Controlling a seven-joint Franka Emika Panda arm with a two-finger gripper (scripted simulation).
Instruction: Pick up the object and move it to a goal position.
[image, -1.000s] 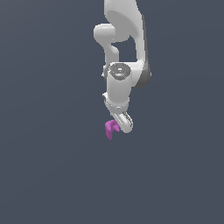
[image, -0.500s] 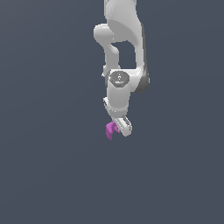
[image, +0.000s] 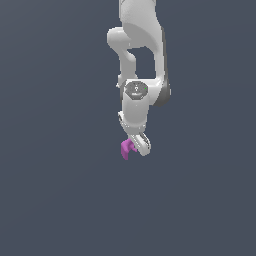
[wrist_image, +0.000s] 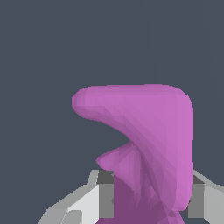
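Note:
The object is a small magenta-purple lumpy solid held at the tip of the white arm in the exterior view. It fills much of the wrist view, with one lobe jutting out sideways. My gripper is shut on the object, its fingers pressing on both sides of its lower part. The object is still resting on the grey surface.
A plain dark grey surface lies all around. The white arm rises to the top of the exterior view.
The arm has come down to the object, which has stayed almost in the same place. The gripper has just closed on the object.

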